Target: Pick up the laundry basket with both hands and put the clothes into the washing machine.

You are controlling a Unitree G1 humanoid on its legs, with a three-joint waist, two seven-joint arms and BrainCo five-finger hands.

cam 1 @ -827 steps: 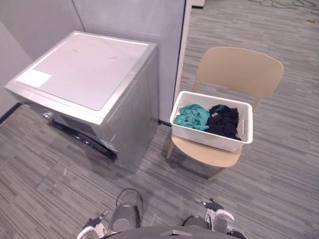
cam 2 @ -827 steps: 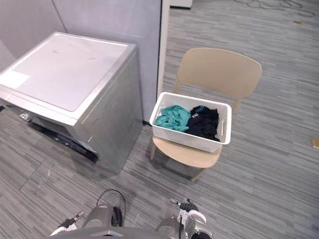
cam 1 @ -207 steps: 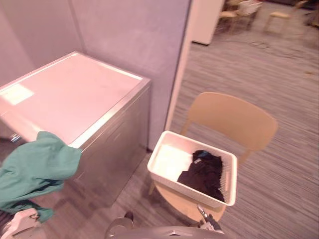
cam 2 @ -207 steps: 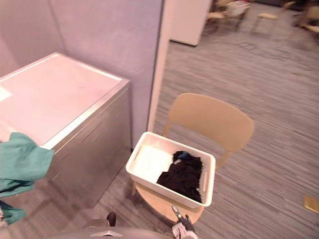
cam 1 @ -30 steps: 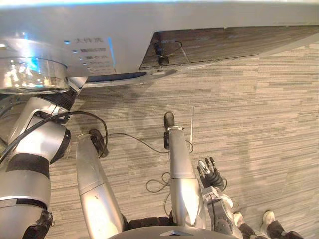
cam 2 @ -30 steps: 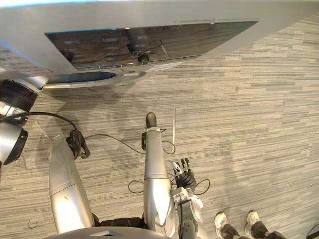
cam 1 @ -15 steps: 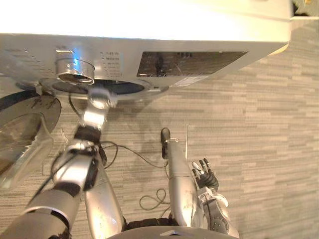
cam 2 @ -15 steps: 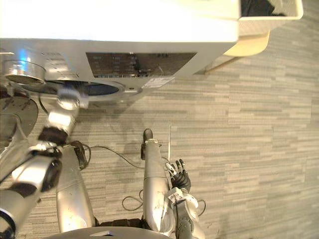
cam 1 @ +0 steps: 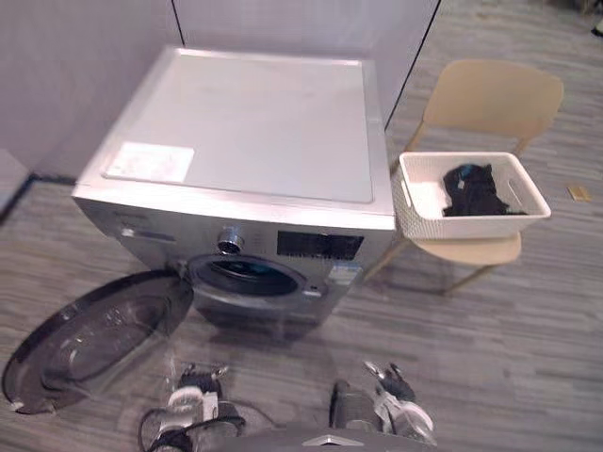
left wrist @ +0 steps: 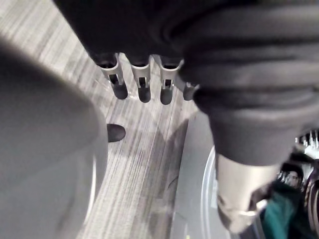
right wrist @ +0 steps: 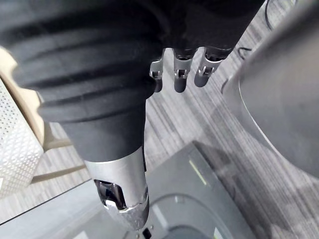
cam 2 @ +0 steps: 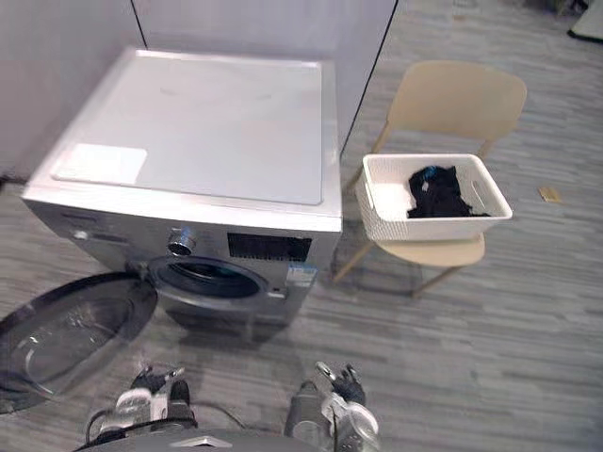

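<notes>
- Roughly half done, by my read: teal garment (left wrist: 280,219) shows inside the washing machine (cam 1: 254,132) drum, and the door (cam 1: 89,339) lies swung open at the machine's front left.
- Left for you: the black garment (cam 1: 474,191) sits in the white laundry basket (cam 1: 415,209), on the tan chair (cam 1: 490,94) just beside the machine's right side.
- The basket is on the chair seat, with neither hand near it.
- Left hand (left wrist: 143,83): low in front of the machine, below the open door, fingers straight and spread, holding nothing.
- Right hand (right wrist: 178,74): low in front of the machine's right corner, well apart from the basket, fingers relaxed and empty.
- Next, I'd say: turn to the chair and put both hands on the basket's ends.
</notes>
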